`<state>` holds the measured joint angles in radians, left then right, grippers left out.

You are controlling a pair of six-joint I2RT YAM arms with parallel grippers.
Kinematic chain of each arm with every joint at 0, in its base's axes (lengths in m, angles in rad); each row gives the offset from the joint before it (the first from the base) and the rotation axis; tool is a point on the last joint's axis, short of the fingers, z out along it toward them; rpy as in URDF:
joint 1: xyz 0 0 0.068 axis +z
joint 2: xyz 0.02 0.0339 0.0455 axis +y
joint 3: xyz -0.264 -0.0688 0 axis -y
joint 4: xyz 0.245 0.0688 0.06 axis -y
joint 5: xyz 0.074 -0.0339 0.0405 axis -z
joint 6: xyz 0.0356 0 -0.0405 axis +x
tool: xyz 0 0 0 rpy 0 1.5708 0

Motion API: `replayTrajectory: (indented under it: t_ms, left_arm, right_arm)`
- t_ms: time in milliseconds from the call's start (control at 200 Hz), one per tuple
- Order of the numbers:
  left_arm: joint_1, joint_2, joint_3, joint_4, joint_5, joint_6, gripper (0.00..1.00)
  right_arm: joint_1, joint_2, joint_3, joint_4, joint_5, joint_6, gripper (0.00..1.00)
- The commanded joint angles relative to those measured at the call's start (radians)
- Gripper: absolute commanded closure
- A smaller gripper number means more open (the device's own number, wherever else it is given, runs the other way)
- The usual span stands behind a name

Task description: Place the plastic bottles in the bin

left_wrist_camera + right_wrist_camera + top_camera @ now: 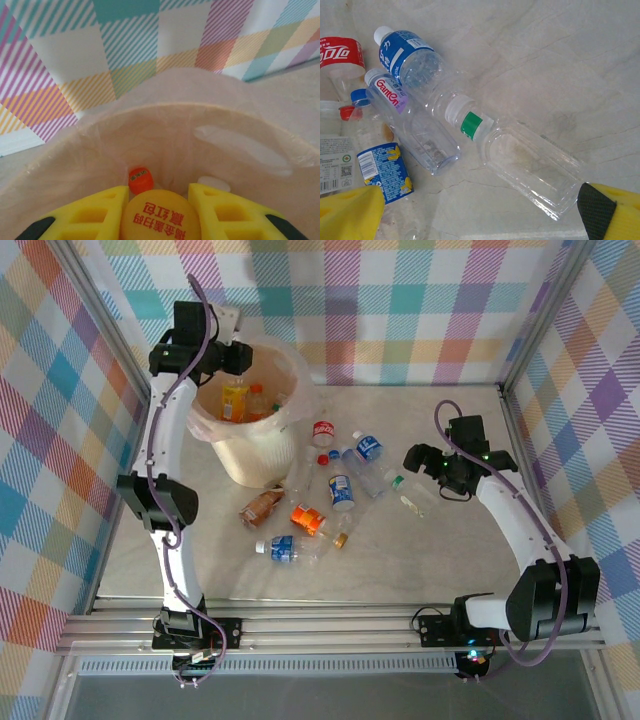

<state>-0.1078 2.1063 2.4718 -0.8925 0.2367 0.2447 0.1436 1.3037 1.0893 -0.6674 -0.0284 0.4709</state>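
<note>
Left claw pinching what looks like a yellow bottle over the bin, right claw spread above clear bottle

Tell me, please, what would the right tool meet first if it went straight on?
Probably the clear green-banded bottle lying between the right tool's open fingers, though depth is unclear.

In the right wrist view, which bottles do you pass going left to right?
Red-labelled bottle → purple-labelled GamOn bottle → clear green-banded bottle. The two blue-labelled bottles overlap these, so they are left out.
</note>
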Motion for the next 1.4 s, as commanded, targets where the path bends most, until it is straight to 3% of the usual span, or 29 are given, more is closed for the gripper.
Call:
replayTrajectory:
  t_ms: [0,270,540,620,1060,1395]
  left_arm:
    - [0.008,0.028,0.027,-0.037,0.013,0.034,1.0]
    - [0.006,0.08,0.016,-0.054,0.028,0.043,0.98]
    - [-0.005,0.107,-0.016,-0.057,0.018,0.065,0.9]
    - [-0.009,0.117,-0.019,-0.063,0.012,0.072,0.87]
    - [-0.045,0.118,-0.023,-0.083,-0.032,0.084,0.43]
    - [-0.055,0.009,-0.101,-0.04,-0.095,0.056,0.24]
  right_arm:
    - [-0.018,0.009,0.006,0.039,-0.005,-0.07,0.0]
    - [-0.039,0.072,0.035,0.068,-0.02,-0.185,0.0]
    - [-0.039,0.114,-0.005,0.129,0.043,-0.31,0.0]
    - [-0.04,0.126,-0.001,0.118,0.012,-0.336,0.0]
    - [-0.058,0.338,0.074,0.034,-0.104,-0.369,0.0]
    - [-0.065,0.395,0.078,0.01,-0.136,-0.379,0.0]
